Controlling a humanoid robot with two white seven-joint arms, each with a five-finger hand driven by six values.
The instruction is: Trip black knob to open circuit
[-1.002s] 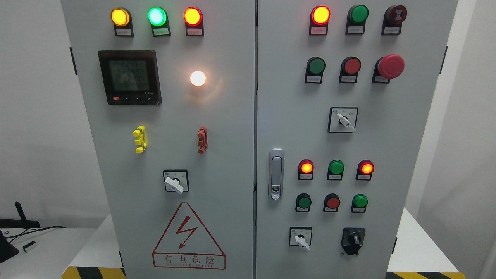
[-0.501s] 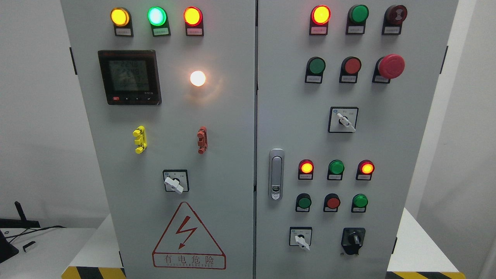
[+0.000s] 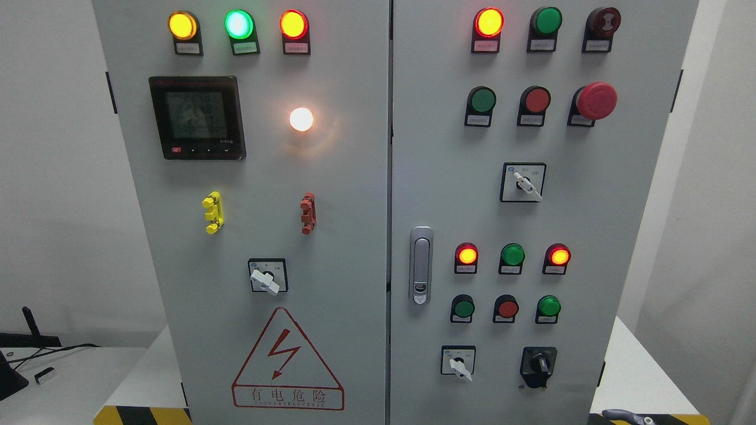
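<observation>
The black knob (image 3: 538, 364) is a rotary switch on a black square base at the lower right of the right cabinet door (image 3: 449, 195). Its pointer stands roughly upright, leaning slightly left. A dark tip of my right hand (image 3: 629, 417) just shows at the bottom edge, below and to the right of the knob and well apart from it. My left hand is not in view.
White-handled selector switches (image 3: 458, 363) (image 3: 522, 183) (image 3: 266, 278), lit and unlit lamps, push buttons and a red emergency button (image 3: 596, 100) fill the doors. A door latch (image 3: 420, 264) sits mid-panel. The left door carries a meter (image 3: 198, 117) and a warning triangle (image 3: 287, 363).
A dark part of my right hand has come into view at the bottom right edge. The panel and the knob have not changed.
</observation>
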